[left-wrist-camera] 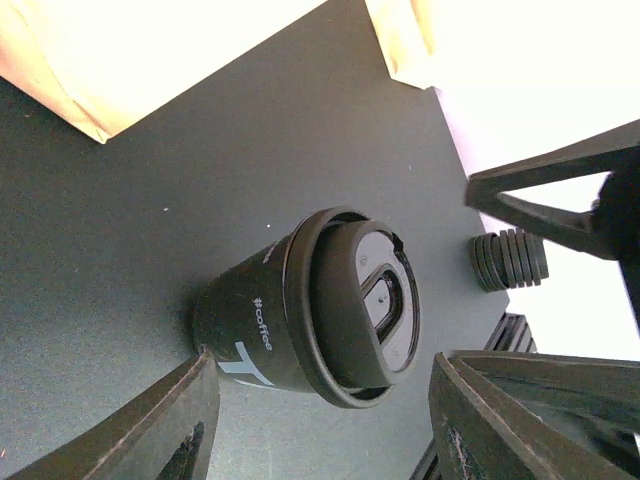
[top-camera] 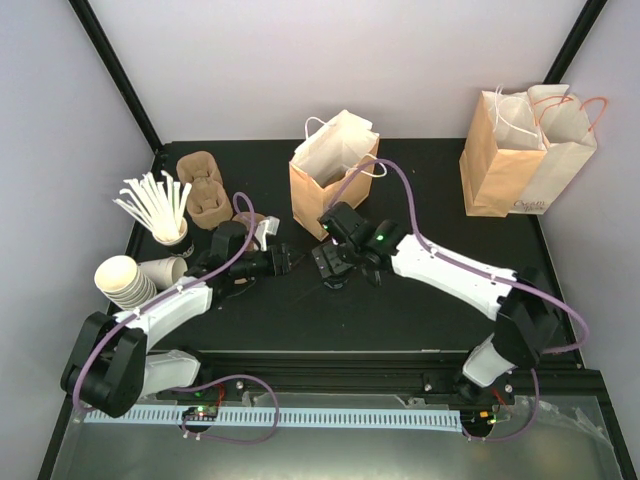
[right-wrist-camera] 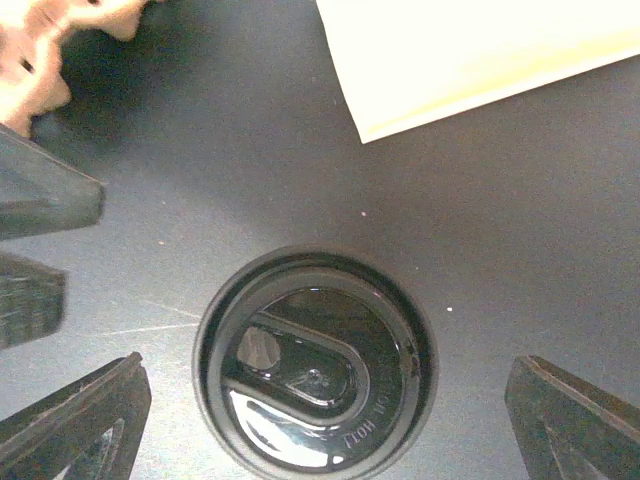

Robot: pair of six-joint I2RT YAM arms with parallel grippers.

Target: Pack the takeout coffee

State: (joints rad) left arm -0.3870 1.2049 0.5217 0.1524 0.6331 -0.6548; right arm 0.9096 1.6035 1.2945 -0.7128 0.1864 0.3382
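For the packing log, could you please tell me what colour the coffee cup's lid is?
Glossy black; the lid shows best in the right wrist view.

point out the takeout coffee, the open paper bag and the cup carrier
takeout coffee (right-wrist-camera: 315,365), right wrist view, middle of black lid
open paper bag (top-camera: 318,200), top view, brown front face
cup carrier (top-camera: 204,192), top view, its middle

Coffee cup (right-wrist-camera: 315,365) stands on the table (right-wrist-camera: 500,230); bag (top-camera: 315,200) at twelve o'clock, cup carriers (top-camera: 205,190) at ten o'clock
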